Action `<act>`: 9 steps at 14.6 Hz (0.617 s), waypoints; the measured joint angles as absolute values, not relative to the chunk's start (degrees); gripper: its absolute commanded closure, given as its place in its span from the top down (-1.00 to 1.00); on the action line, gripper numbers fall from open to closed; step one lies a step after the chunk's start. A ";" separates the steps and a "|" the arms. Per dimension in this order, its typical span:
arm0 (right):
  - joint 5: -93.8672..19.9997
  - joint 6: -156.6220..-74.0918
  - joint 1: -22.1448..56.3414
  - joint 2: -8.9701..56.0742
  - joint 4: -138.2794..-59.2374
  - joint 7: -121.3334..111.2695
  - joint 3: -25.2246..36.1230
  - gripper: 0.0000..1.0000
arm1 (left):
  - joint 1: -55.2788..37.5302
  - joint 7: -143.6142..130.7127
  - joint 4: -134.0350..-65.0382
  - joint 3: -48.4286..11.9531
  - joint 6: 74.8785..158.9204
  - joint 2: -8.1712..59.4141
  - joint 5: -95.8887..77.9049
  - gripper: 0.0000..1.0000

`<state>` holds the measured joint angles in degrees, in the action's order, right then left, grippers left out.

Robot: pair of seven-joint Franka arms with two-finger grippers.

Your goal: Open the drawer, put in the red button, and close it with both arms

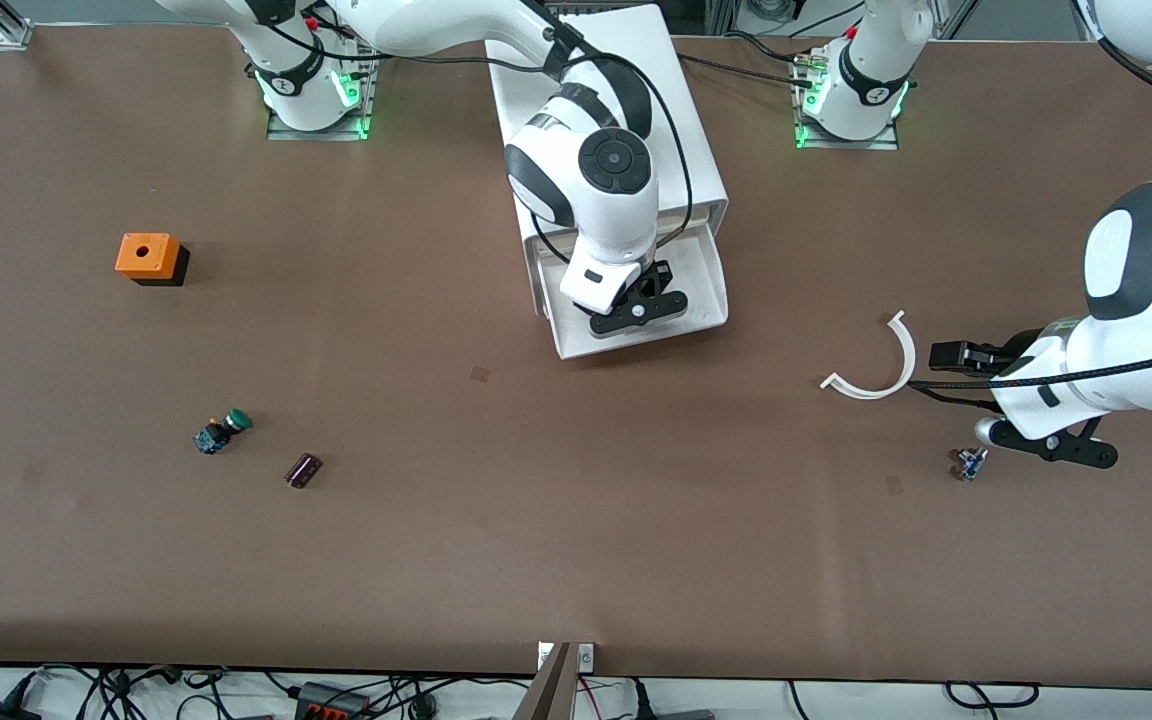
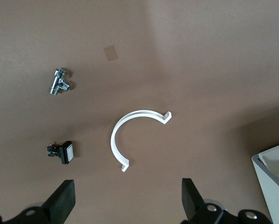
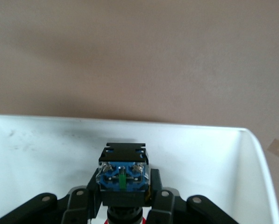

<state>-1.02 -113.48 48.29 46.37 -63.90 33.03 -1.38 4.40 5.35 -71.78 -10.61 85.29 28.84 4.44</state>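
1. My right jaws (image 3: 123, 205) grip the red button (image 3: 123, 176) inside the open drawer (image 1: 701, 290) near the desk's (image 1: 536, 520) robot-side edge.
2. My left jaws (image 2: 127, 200) gape, empty, over the desk.

Brown table (image 1: 536, 520): cabinet (image 1: 606, 120), orange box (image 1: 149, 257), white clip (image 1: 876, 362).

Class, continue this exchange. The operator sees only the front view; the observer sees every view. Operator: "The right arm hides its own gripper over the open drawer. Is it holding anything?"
Observer: Yes. The right gripper is shut on the red button, over the drawer.
Operator: Which way is the button turned?
Observer: Its blue base faces the wrist camera, and a sliver of the red cap shows at the picture's bottom edge.
Operator: And the left gripper?
Observer: The left gripper waits open near the white curved clip.
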 measured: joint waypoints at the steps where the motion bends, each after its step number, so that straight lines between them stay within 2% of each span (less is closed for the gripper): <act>1: -1.41 -113.48 48.30 46.41 -64.10 33.03 -1.38 0.98 | 4.33 5.30 -71.62 -10.61 85.29 28.84 4.46 1.00; 6: -3.98 -113.61 48.24 46.07 -63.61 33.45 -0.97 1.00 | 4.34 5.22 -71.41 -10.61 85.29 28.84 4.47 1.00; 9: -4.57 -112.37 46.59 43.44 -62.22 33.92 0.74 1.00 | 4.32 5.18 -71.40 -10.63 85.29 28.84 4.47 1.00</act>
